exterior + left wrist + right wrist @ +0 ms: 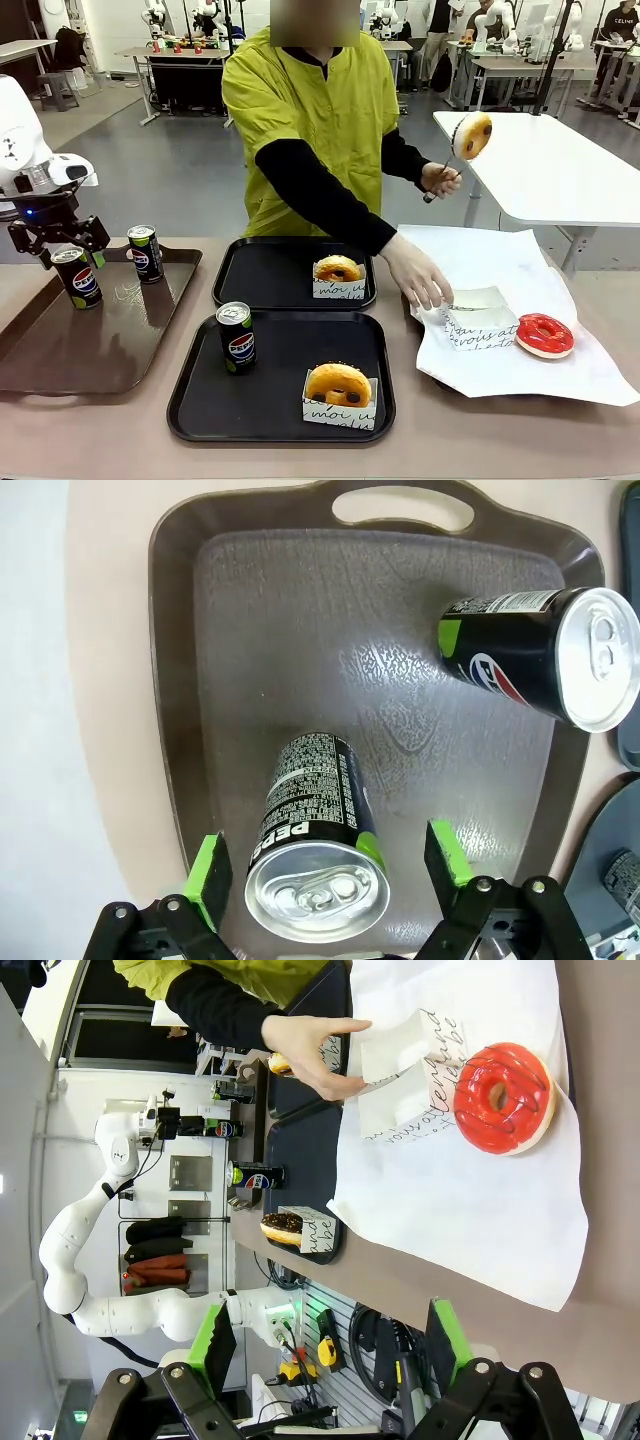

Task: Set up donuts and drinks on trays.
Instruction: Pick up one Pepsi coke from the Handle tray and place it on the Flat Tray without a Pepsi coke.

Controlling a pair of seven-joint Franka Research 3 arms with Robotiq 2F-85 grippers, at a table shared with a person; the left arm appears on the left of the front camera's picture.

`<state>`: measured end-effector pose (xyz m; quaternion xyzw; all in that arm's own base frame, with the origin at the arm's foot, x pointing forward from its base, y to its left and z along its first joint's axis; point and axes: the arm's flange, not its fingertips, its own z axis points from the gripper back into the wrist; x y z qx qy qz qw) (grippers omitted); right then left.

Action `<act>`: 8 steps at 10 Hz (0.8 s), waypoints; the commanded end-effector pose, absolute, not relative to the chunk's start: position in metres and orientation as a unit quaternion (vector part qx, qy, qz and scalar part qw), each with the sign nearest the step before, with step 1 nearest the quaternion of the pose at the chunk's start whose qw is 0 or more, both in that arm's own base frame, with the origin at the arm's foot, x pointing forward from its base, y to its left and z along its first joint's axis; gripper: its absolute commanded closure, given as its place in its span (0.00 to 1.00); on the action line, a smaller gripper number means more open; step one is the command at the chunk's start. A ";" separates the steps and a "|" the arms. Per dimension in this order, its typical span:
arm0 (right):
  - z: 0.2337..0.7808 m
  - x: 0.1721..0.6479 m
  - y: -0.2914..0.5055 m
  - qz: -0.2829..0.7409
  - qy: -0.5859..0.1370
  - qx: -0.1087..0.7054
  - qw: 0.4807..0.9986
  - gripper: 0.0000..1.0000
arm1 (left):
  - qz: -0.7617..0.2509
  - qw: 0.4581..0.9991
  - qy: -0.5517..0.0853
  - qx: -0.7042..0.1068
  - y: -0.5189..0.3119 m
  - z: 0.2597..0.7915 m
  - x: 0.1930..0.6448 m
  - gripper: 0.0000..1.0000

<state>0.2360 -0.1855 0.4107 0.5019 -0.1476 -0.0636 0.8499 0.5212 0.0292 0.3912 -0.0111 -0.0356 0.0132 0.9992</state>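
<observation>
Left gripper straddled upright Pepsi can on brown tray, fingers apart, slight gaps either side (no grip seen). Right gripper spread wide, empty. Near black tray carried second can, sleeved donut.

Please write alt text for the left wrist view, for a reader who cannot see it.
The robot's left hand is open, its green pads on either side of an upright black Pepsi can on a brown tray. A second can stands farther along the tray.
</observation>
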 end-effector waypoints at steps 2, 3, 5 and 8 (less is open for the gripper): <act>0.409 0.238 -0.185 -0.057 -0.157 0.510 0.844 0.00 | 0.008 0.999 -0.030 0.006 0.029 0.389 0.525 0.39; 0.409 0.238 -0.185 -0.057 -0.157 0.510 0.844 0.00 | 0.006 1.000 -0.028 0.007 0.029 0.389 0.525 0.55; 0.409 0.238 -0.185 -0.057 -0.157 0.510 0.844 0.00 | 0.007 1.000 -0.023 0.008 0.030 0.387 0.522 0.60; 0.409 0.238 -0.185 -0.057 -0.157 0.510 0.844 0.00 | 0.004 1.000 -0.021 0.011 0.030 0.389 0.524 1.00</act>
